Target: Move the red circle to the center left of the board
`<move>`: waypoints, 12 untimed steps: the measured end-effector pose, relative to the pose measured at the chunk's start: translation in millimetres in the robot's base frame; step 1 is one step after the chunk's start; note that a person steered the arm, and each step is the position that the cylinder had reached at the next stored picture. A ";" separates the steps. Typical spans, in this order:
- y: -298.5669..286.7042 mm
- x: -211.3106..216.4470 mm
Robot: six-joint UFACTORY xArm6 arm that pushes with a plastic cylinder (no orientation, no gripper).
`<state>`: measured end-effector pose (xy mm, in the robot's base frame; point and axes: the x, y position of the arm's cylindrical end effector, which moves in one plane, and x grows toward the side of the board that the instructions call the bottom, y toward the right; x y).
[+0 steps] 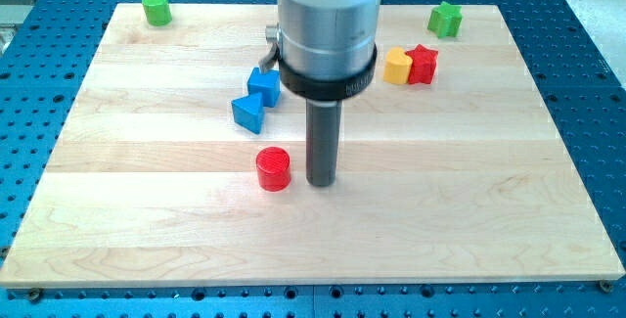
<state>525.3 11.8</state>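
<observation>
The red circle (274, 169) is a short red cylinder lying on the wooden board (147, 220), a little left of and below the board's middle. My tip (322, 182) rests on the board just to the right of the red circle, with a narrow gap between them. The rod rises into the large grey arm body at the view's top centre.
A blue cube (263, 85) and a blue triangle (248, 113) lie above the red circle. A yellow block (396, 66) touches a red star-like block (423, 64) at the upper right. A green cylinder (156, 8) sits top left, a green star-like block (445, 19) top right.
</observation>
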 end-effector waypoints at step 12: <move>-201.7 -98.3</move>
<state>426.9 -189.9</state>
